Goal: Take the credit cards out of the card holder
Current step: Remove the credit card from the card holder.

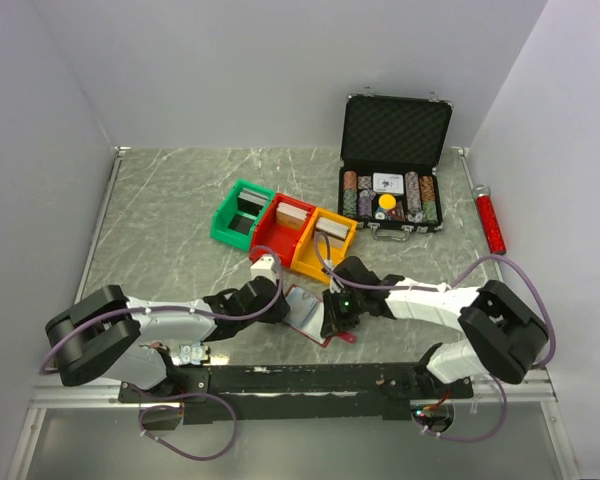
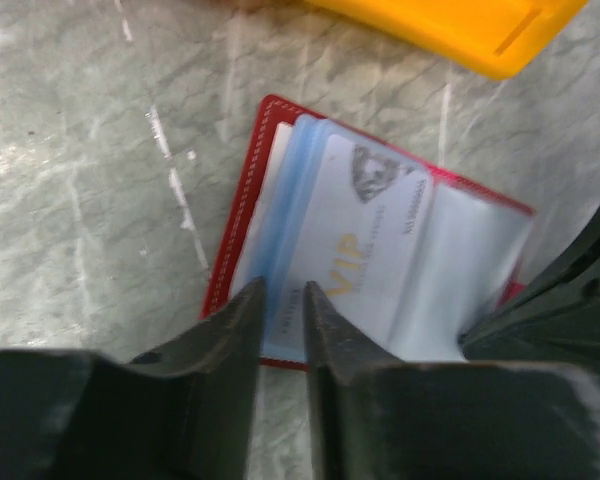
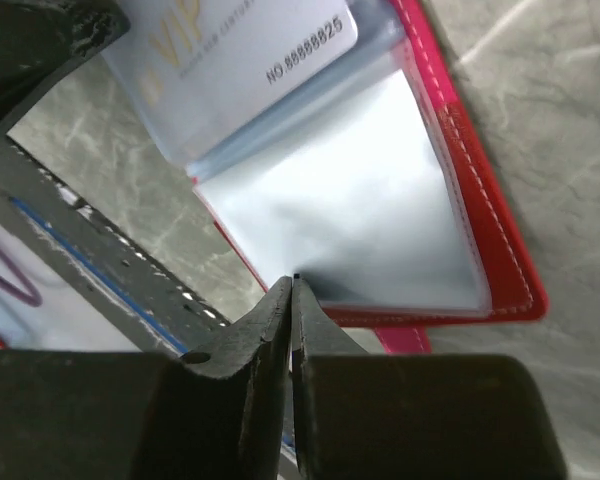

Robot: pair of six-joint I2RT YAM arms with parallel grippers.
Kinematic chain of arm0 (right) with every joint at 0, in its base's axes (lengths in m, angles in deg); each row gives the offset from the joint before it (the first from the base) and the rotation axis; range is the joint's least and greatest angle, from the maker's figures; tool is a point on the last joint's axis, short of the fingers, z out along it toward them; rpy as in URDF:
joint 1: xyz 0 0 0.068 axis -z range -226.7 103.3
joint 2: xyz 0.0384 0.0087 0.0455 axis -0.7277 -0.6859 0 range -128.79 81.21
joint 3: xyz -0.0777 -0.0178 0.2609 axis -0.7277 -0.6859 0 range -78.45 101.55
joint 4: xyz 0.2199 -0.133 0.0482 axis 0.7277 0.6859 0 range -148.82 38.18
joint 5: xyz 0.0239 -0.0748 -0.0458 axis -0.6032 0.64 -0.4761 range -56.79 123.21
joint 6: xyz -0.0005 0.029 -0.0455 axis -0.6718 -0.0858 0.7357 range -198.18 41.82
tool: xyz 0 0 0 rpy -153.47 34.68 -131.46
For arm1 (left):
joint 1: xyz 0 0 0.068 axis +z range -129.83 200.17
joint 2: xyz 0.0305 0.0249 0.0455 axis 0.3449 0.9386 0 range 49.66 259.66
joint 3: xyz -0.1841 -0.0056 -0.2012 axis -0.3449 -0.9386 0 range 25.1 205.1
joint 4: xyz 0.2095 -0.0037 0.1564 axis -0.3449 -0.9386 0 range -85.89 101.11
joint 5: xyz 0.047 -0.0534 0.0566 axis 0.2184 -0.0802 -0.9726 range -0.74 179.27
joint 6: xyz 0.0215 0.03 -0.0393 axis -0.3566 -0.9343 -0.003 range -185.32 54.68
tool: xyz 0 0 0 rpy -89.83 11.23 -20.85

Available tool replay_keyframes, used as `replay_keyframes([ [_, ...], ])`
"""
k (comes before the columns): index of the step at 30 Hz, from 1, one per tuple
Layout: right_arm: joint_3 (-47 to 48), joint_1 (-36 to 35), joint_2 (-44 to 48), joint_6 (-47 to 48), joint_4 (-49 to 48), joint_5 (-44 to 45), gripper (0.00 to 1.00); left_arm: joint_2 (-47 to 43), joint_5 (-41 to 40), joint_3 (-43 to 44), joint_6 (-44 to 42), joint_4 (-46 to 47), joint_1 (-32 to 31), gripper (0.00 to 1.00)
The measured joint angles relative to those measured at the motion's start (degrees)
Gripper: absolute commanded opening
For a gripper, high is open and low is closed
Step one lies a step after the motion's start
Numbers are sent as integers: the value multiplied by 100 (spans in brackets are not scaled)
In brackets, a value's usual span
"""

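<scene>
Card holder [image 1: 302, 308]: by the table's [image 1: 180, 220] front edge, orange bin [image 1: 305, 262] just beyond.
Your left gripper [image 2: 278, 290]: low, fingers [image 2: 242, 320] narrowly apart, grip unclear.
Your right gripper [image 3: 295, 282]: low, pinching clear sleeve [image 3: 360, 200].

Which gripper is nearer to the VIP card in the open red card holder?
Left. The left gripper is at the near corner of the VIP card, jaws slightly apart. The right gripper is shut on the empty sleeve beside it, farther off.

Card holder [image 2: 242, 235]: small dark-red bifold with pale stitching round the rim, lying open, inside up, on the grey marbled table [image 1: 160, 230] near its front edge. Clear sleeves fan up from the spine. Credit card [image 2: 365, 250]: pale blue-grey, gold "VIP", printed number, still inside the top sleeve.
</scene>
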Motion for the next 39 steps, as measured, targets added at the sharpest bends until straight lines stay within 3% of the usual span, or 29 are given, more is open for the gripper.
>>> replay_keyframes([
  [4, -15, 22, -188, -203, -216, -131, 15, -55, -2, -155, 48, 101, 17, 1],
  [12, 173, 33, -494, -258, -389, -282, 24, -697, 96, -769, 389, 214, 20, 1],
  [18, 184, 33, -223, -195, -321, 114, 31, -1587, 87, -1279, 649, -192, 9, 1],
  [20, 184, 35, -72, -173, -256, 302, 33, -1895, 57, -1322, 675, -396, 9, 5],
  [24, 184, 37, 223, -177, -81, 586, 38, -2535, -162, -1305, 638, -680, 4, 27],
  [27, 175, 37, 527, -223, 129, 850, 40, -2658, -365, -1152, 546, -787, 52, 35],
  [29, 118, 57, 787, -282, 221, 1073, 40, -2430, -363, -960, 422, -772, 188, 38],
  [33, -57, 229, 1054, -398, 326, 1335, 48, -1733, -216, -667, 199, -581, 505, 58],
  [39, -361, 308, 1036, -560, 411, 1443, 55, -881, 356, -363, -37, -245, 776, 67],
])
